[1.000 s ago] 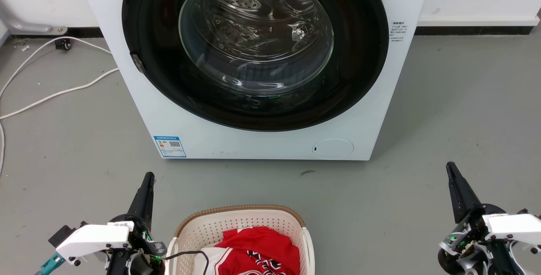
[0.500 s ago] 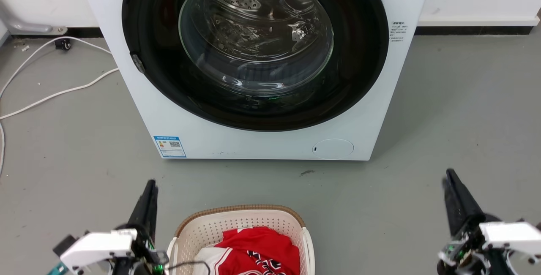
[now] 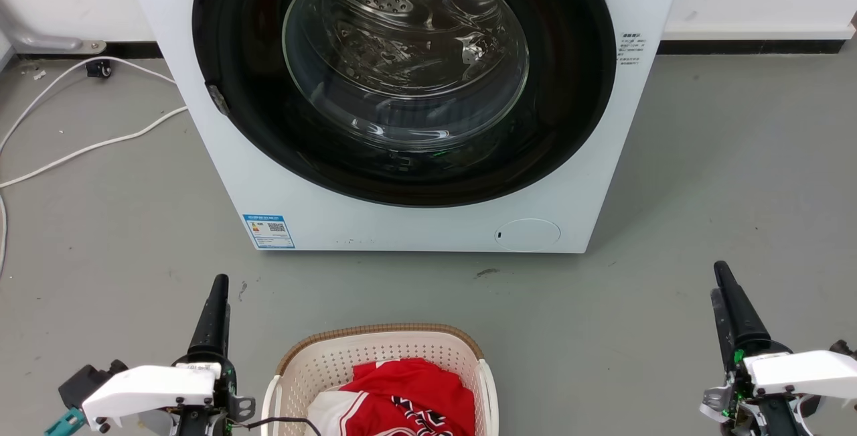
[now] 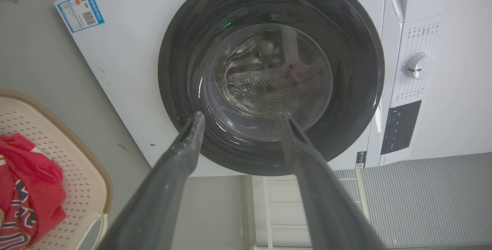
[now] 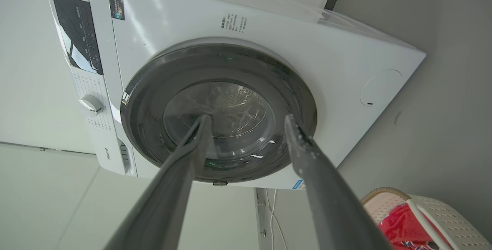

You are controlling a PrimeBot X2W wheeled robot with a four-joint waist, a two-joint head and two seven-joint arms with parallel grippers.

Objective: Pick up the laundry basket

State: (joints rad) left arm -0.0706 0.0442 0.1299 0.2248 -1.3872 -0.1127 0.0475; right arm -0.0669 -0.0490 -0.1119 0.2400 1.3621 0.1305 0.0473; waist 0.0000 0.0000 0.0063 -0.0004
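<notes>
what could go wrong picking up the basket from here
1. A black cable from the left wrist runs over the left rim of the laundry basket; it might snag as the left hand reaches for the handle.
2. The right hand stands much farther from the basket than the left, so a one-sided lift could tip out the red garment.
3. The washer is close ahead; a forward swing could hit it.

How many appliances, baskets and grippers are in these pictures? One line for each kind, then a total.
Appliances: 1, the washing machine
Baskets: 1, the laundry basket
Grippers: 2, the left gripper and the right gripper
Total: 4
</notes>
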